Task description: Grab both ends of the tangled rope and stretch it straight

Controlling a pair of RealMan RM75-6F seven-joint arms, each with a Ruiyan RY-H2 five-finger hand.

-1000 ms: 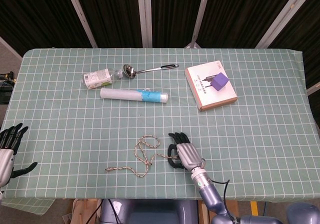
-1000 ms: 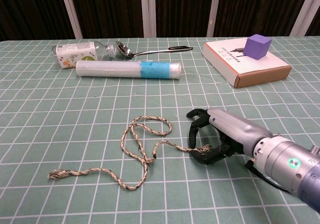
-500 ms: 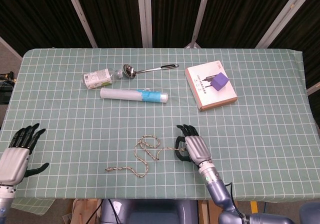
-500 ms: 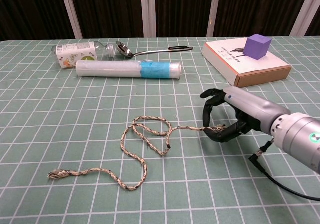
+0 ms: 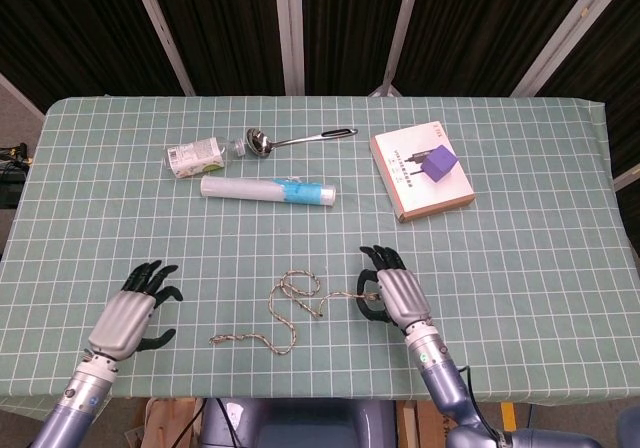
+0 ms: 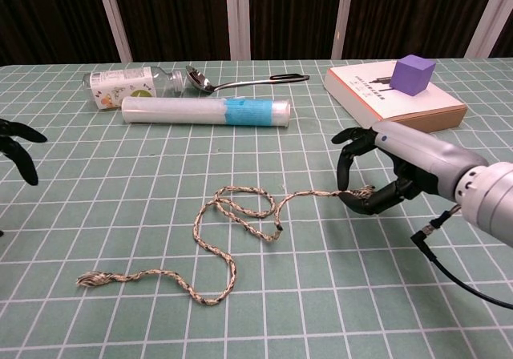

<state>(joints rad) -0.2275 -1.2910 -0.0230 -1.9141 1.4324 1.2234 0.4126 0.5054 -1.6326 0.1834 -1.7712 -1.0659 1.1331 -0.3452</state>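
Since a second ago your right hand [image 5: 398, 293] has drawn its end of the rope [image 5: 288, 313] away from the tangle, and your left hand [image 5: 130, 318] has come in over the table [image 5: 520, 268] from the near-left edge.

Head view: your right hand pinches one rope end between thumb and fingers, the other fingers curled loosely forward. From that hand the rope runs left in a short taut stretch, then loops and doubles back, trailing to a frayed free end lying between your two hands, nearer the left one. Your left hand is empty, its fingers spread apart, and stands well apart from that free end. Far beyond both hands lie a clear tube with a blue band [image 5: 268, 190], a small bottle [image 5: 196, 155] on its side, and a metal spoon [image 5: 298, 139]. Beyond your right hand sits a flat box [image 5: 405, 183] with a purple block [image 5: 437, 163] on top.

Chest view: your right hand [image 6: 383, 175] has the rope [image 6: 232, 215] end clamped at the fingertips, just above the cloth. The rope leaves it nearly straight, then curls into loops still lying on the table [image 6: 120, 191], ending in the frayed tip at the near left. Only the dark fingertips of your left hand [image 6: 19, 147] show at the frame's left edge, spread and holding nothing. The tube [image 6: 207, 110], bottle [image 6: 128, 81], spoon [image 6: 240, 78], box [image 6: 385, 102] and block [image 6: 415, 74] lie far behind.
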